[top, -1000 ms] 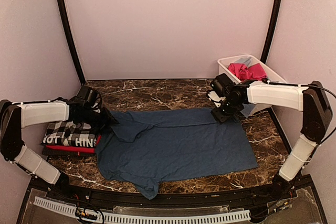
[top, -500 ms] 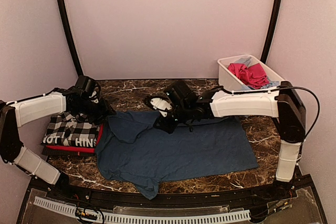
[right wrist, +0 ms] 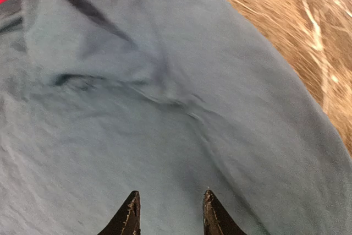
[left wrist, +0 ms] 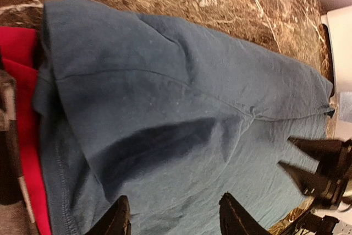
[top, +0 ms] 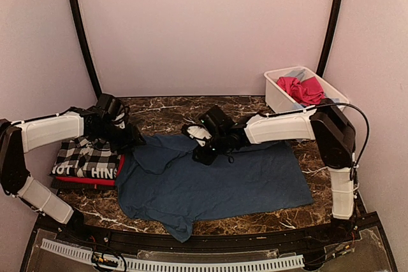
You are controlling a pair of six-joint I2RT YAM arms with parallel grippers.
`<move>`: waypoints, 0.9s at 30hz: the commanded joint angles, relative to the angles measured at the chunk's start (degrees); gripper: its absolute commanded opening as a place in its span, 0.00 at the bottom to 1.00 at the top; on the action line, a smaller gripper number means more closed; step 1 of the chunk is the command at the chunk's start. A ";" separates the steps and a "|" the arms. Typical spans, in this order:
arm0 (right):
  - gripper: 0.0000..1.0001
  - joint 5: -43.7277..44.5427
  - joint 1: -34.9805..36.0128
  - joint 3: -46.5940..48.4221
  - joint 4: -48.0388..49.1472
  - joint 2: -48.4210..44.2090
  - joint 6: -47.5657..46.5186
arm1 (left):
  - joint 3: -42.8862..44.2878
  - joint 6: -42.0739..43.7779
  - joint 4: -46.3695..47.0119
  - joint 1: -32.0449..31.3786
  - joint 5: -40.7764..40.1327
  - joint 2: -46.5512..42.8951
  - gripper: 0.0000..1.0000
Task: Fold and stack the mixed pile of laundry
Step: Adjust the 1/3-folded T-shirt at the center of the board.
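— Since the right arm hung over by the white rectangular plastic tub [top: 275, 93] a second ago, where has it gone?

— It has swept toward the folded stack: a black-and-white checked garment with white lettering [top: 86, 160] lying on a folded red tee [top: 95, 181]. The right gripper [top: 204, 152] now hovers over the far edge of the navy blue cotton tee [top: 217, 176]. It is much nearer the stack, with its fingers apart and nothing between them. The forearm stretches long and nearly level, wrist tipped down.

— Where is the navy tee?

— Spread almost flat on the dark marble bench [top: 166, 111]. Its left edge touches the stack, and its shoulder nearest the stack is rumpled into a loose flap.

— And the left arm?

— It reaches out low with the elbow bent. The left gripper [top: 131, 139] sits just beside the stack's far corner, above that flap, with its fingers spread and empty.

— What does that mean for the job?

— Probably both grippers are lining up on the far edge to pinch it and start a fold. Two garments look finished. Pink [top: 305, 88] and light blue pieces wait in the tub, well apart from the stack.
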 commanded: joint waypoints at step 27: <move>0.34 9.49 -25.94 -12.87 -11.14 -4.26 13.74 | 12.42 6.37 3.22 -11.50 3.56 23.53 0.52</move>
